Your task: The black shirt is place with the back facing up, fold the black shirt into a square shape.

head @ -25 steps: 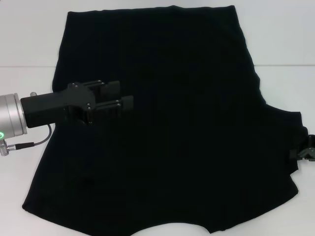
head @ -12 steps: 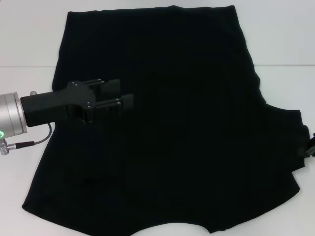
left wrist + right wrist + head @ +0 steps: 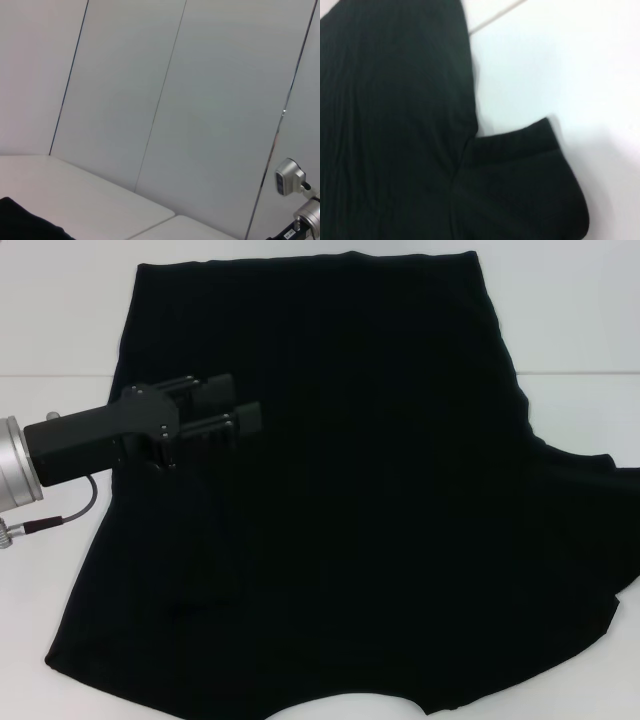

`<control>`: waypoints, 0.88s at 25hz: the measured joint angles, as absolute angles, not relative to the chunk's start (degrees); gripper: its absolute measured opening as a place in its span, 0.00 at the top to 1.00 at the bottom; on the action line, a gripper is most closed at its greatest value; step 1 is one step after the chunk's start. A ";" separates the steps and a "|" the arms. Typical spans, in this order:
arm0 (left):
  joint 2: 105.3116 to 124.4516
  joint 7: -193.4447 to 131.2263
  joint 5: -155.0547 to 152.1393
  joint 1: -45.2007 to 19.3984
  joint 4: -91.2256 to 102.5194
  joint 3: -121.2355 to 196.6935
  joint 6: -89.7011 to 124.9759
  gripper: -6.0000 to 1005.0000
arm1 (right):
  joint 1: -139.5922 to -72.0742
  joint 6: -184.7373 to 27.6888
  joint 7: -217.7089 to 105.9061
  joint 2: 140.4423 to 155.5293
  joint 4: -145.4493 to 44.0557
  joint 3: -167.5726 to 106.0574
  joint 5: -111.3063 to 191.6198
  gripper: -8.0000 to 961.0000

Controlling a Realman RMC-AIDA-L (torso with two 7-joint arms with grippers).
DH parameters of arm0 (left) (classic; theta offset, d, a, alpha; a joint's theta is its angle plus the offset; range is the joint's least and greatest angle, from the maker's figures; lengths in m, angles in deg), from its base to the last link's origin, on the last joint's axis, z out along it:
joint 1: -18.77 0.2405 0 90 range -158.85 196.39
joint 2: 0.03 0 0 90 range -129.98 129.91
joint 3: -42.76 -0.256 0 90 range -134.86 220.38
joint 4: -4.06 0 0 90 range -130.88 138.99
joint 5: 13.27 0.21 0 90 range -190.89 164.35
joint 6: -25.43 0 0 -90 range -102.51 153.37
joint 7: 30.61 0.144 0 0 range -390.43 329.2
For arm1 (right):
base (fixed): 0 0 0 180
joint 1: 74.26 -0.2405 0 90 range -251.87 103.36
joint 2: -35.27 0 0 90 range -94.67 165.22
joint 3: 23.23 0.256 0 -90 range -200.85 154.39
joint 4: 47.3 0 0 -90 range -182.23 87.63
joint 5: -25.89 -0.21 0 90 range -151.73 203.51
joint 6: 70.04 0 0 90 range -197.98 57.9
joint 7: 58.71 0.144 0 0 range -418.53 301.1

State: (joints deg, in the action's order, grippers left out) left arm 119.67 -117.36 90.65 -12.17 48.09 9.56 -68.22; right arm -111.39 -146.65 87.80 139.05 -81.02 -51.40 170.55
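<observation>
The black shirt point(image 3: 380, 520) lies spread flat on the white table point(image 3: 60, 330), plain side up, filling most of the head view. Its left side runs in a straight edge; on the right a sleeve point(image 3: 600, 500) fans out to the picture's edge. My left gripper point(image 3: 232, 405) hovers over the shirt's left part, open, with nothing between its fingers. The right wrist view shows the shirt's side point(image 3: 395, 125) and a short sleeve point(image 3: 525, 175) held up off the table by my right gripper. A corner of the shirt point(image 3: 20, 222) shows in the left wrist view. My right gripper is out of view.
White table point(image 3: 560, 60) surrounds the shirt, with a seam line point(image 3: 50, 375) crossing it at the far left. Grey wall panels point(image 3: 165, 100) fill the left wrist view, with part of a silver arm fitting point(image 3: 290, 180) at one edge.
My left gripper has drawn back a little to the left and farther away. The right gripper has left the right edge of the head view, and the right sleeve is now held up farther right.
</observation>
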 joint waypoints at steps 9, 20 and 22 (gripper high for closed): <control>119.25 -117.36 90.42 -11.87 47.64 9.63 -68.15 0.34 | -110.53 -148.26 87.85 137.38 -82.21 -48.56 170.55 0.97; 119.26 -117.36 90.26 -11.76 47.56 9.63 -68.43 0.34 | -114.90 -148.55 87.81 138.32 -81.76 -52.04 170.85 0.96; 119.27 -117.36 90.26 -11.70 47.59 9.63 -68.46 0.34 | -115.81 -148.74 87.94 138.65 -81.74 -52.66 170.85 0.96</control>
